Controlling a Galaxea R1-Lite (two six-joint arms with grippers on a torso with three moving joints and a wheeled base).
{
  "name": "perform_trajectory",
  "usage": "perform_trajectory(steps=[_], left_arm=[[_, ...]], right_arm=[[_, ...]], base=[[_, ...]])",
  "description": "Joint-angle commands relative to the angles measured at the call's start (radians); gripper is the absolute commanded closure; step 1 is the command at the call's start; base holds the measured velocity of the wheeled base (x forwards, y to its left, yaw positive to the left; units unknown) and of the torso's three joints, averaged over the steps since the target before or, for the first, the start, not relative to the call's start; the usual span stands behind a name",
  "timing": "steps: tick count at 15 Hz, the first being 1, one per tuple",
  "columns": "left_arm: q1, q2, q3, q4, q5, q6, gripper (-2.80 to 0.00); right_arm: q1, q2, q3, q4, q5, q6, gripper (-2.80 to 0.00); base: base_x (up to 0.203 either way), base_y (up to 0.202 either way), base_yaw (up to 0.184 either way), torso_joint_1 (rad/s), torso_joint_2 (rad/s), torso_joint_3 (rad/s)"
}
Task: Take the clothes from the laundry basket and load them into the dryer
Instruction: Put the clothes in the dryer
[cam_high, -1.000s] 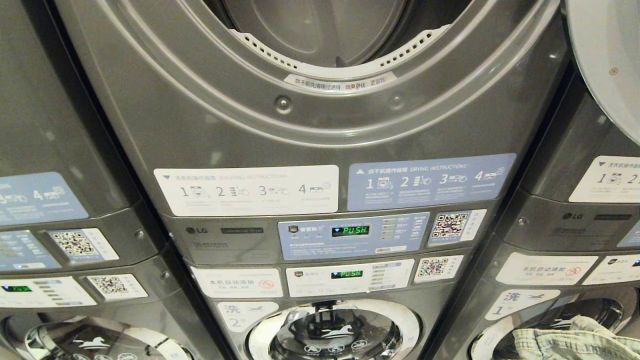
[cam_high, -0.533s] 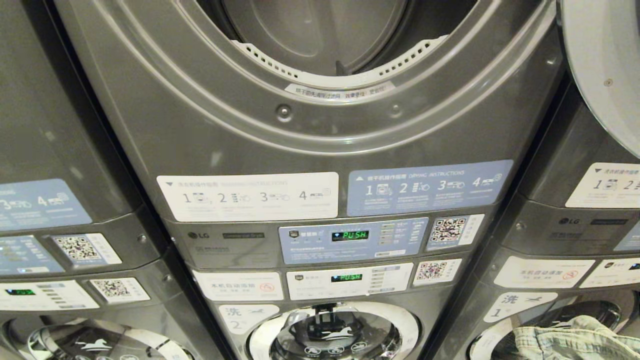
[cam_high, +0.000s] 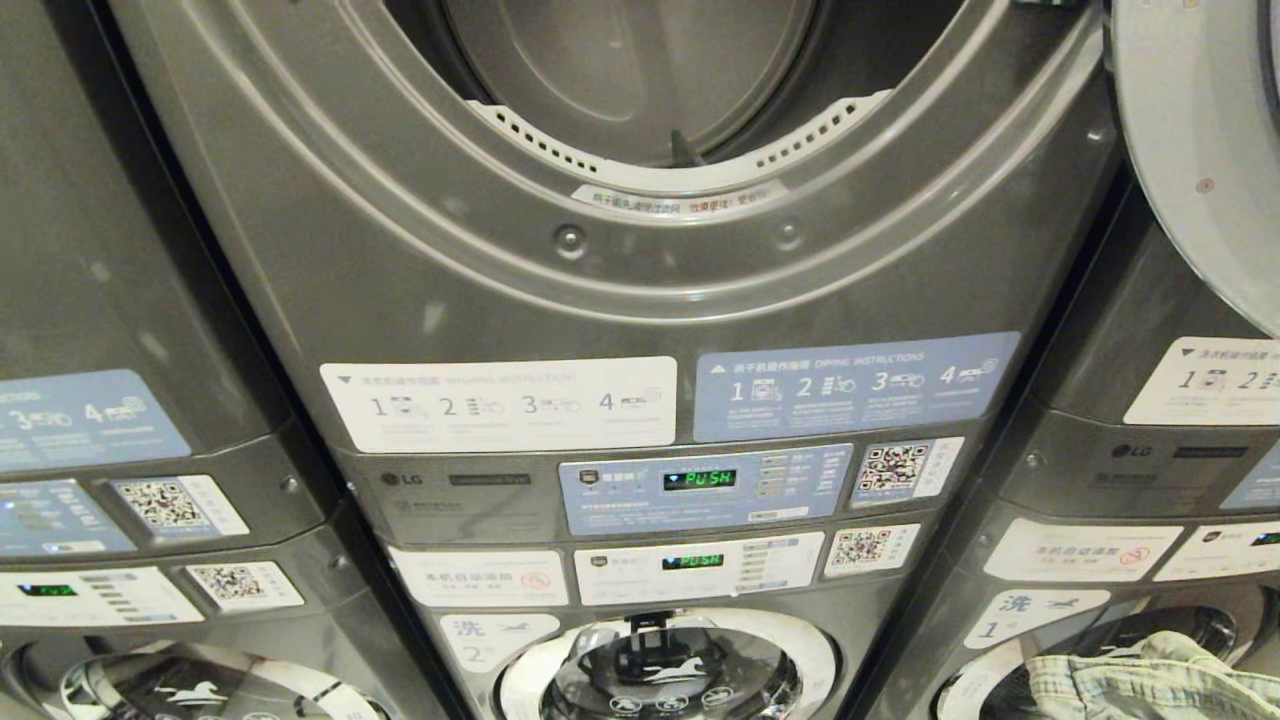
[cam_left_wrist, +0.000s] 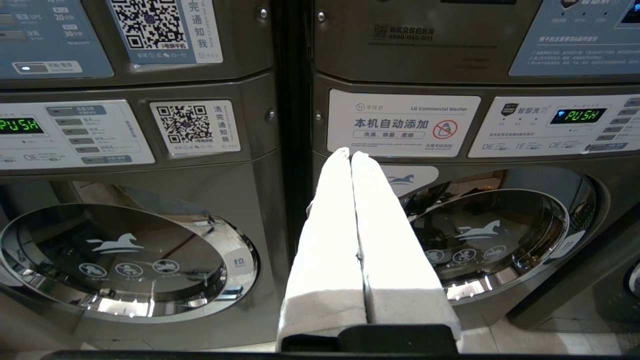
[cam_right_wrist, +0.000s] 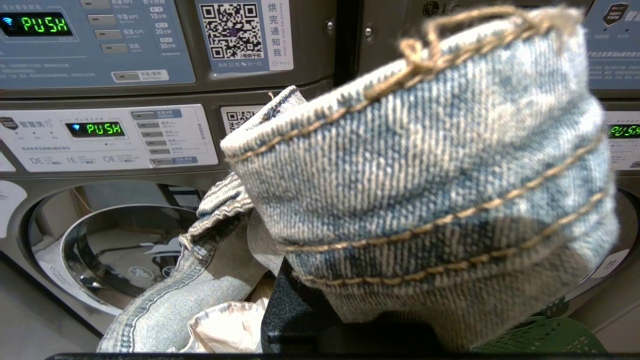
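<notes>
The grey dryer's round opening (cam_high: 640, 100) fills the top of the head view, and its pale door (cam_high: 1200, 150) swings open at the upper right. A blue denim garment (cam_right_wrist: 415, 180) drapes over my right gripper and hides its fingers; only the black body (cam_right_wrist: 295, 315) shows beneath the cloth. The same denim (cam_high: 1130, 685) peeks in at the head view's bottom right corner. Below it in the right wrist view lies a corner of the green laundry basket (cam_right_wrist: 545, 340) and a pale cloth (cam_right_wrist: 225, 325). My left gripper (cam_left_wrist: 350, 152) is shut and empty, its white-covered fingers pointing at the washer below the dryer.
Stacked grey machines stand side by side, with lit control panels (cam_high: 700, 480) showing PUSH. Round washer doors (cam_left_wrist: 490, 235) sit closed under each dryer. A strip of light floor (cam_left_wrist: 550, 340) runs in front of the machines.
The whole head picture has slid downward, so the camera has risen and more of the dryer opening shows. The denim keeps its place low at the right.
</notes>
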Motion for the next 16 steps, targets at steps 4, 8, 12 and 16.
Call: perform_trajectory(steps=[4,8,12,16], left_arm=[[0.000,-0.003,0.001,0.000,0.000,0.000,0.00],[0.000,-0.003,0.000,0.001,0.000,0.000,0.00],[0.000,-0.003,0.000,0.001,0.000,0.000,0.00],[0.000,-0.003,0.000,-0.001,0.000,0.000,0.00]], right_arm=[[0.000,0.000,0.000,0.000,0.001,0.000,0.00],[0.000,0.000,0.000,0.000,0.001,0.000,0.00],[0.000,0.000,0.000,-0.001,0.000,0.000,0.00],[0.000,0.000,0.000,0.000,0.000,0.000,0.00]], base=[[0.000,0.000,0.000,0.073,-0.13,-0.064],[0.000,0.000,0.000,0.072,-0.12,-0.062],[0.000,0.000,0.000,0.061,-0.12,-0.060],[0.000,0.000,0.000,0.013,-0.03,-0.013]])
